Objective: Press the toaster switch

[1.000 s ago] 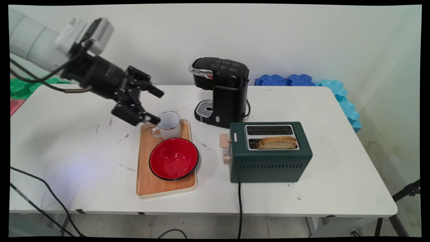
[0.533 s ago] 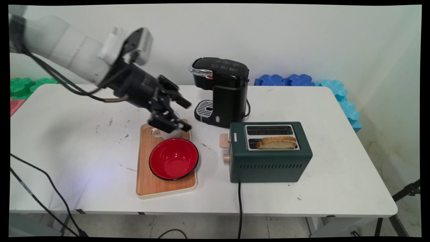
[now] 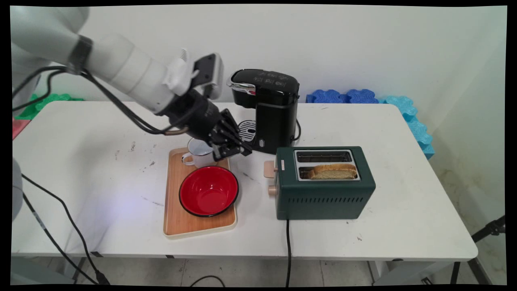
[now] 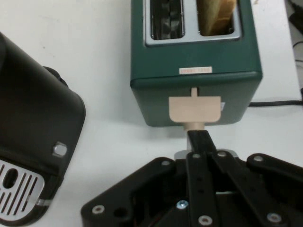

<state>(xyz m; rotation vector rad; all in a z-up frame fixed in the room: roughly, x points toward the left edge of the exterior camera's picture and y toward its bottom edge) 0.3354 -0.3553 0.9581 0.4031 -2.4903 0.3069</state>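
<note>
The white surface point(image 3: 363, 121) carries everything here, and the white arm point(image 3: 125, 74) reaches in over it from the left, black cables hanging beneath. At the back stands a black coffee machine point(image 3: 270, 109), its drip grate facing left. In front of it and to the right sits a green toaster point(image 3: 325, 184) with a slice of bread point(image 3: 333, 171) standing in the nearer slot, the far slot empty, and a beige lever point(image 4: 194, 108) on its left end; a black cord runs from its front down off the surface. Left of the toaster lies a wooden tray point(image 3: 175, 218) holding a red bowl point(image 3: 209, 190) at its middle and a white mug point(image 3: 198, 153) at its far end, handle turned left. The black gripper point(image 3: 236, 151) hangs just above the tray's far right corner, right beside the mug, between it and the toaster, its tip pointing toward the toaster. From the hand's own camera the jaws look drawn together, tips meeting just short of the lever with nothing between them. Blue foam mats point(image 3: 343, 96) lie behind the surface by the wall
</note>
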